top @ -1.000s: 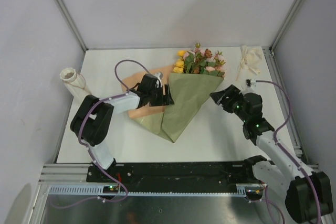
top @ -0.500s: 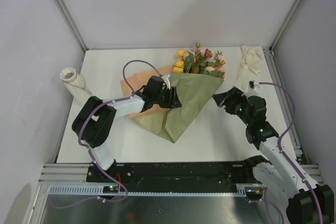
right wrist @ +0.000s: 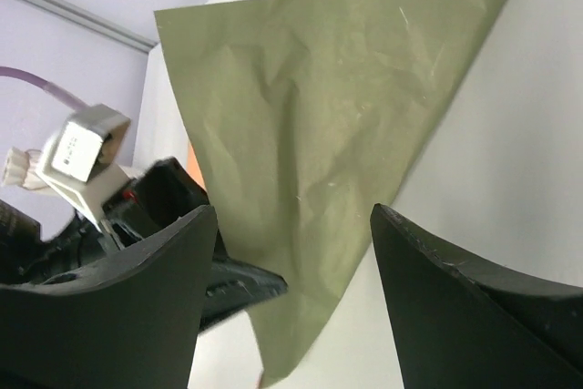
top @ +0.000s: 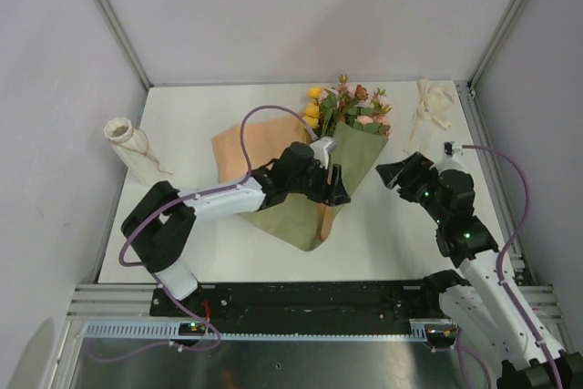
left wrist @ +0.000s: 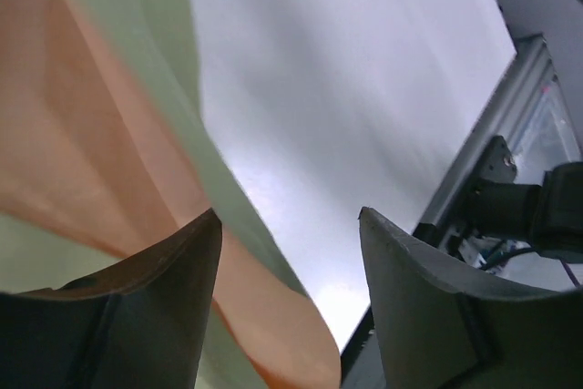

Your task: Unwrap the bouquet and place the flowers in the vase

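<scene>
Vase [top: 127,145] well left of bouquet [top: 357,154]

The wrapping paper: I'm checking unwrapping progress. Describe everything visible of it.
The paper is a creased sheet, olive-green outside, peach-orange inside, lying on the table. One flap lies spread open to the left, peach side up; the rest forms a green cone around the flowers. The left gripper has its open fingers at a raised fold.

The left arm [top: 223,199] at eight o'clock and the right arm [top: 487,271] at four o'clock are showing white shells between rounded black joints, each trailing a looping purple cable [top: 242,138] and ending in broad matte-black fingers [right wrist: 127,307].
</scene>
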`<action>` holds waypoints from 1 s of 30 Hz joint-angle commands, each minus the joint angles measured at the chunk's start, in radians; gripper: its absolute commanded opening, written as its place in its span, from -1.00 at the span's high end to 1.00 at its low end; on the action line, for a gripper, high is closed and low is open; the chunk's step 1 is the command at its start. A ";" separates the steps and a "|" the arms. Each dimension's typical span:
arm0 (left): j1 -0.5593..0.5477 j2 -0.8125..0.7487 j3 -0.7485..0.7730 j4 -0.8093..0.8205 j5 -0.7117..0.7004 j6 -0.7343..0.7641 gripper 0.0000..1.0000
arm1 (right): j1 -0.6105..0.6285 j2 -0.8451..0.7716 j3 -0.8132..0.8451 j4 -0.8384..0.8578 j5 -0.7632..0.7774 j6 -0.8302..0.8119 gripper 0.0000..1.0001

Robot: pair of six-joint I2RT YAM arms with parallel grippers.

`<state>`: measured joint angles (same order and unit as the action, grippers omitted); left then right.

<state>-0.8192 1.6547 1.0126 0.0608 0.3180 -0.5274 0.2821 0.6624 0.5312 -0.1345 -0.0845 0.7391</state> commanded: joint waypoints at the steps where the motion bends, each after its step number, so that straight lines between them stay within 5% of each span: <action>1: -0.082 0.035 0.063 0.035 -0.003 -0.024 -0.34 | 0.001 -0.068 0.099 -0.109 0.057 -0.014 -0.49; 9: -0.189 0.118 0.099 0.054 -0.010 -0.029 -0.35 | 0.002 -0.130 0.179 -0.191 0.084 -0.018 -0.49; 19: -0.210 0.042 0.018 0.063 -0.099 -0.013 -0.37 | 0.003 -0.077 0.197 -0.205 0.054 0.003 -0.46; 25: -0.203 -0.143 -0.076 0.003 -0.308 0.004 -0.39 | 0.005 0.050 0.162 -0.108 -0.052 0.023 -0.36; 30: -0.200 -0.359 -0.089 -0.242 -0.585 0.062 -0.48 | 0.012 0.167 0.085 0.118 -0.240 -0.017 -0.37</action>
<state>-1.0245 1.4803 0.9165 -0.0277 0.0021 -0.5293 0.2825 0.7662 0.6659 -0.2317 -0.1520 0.7490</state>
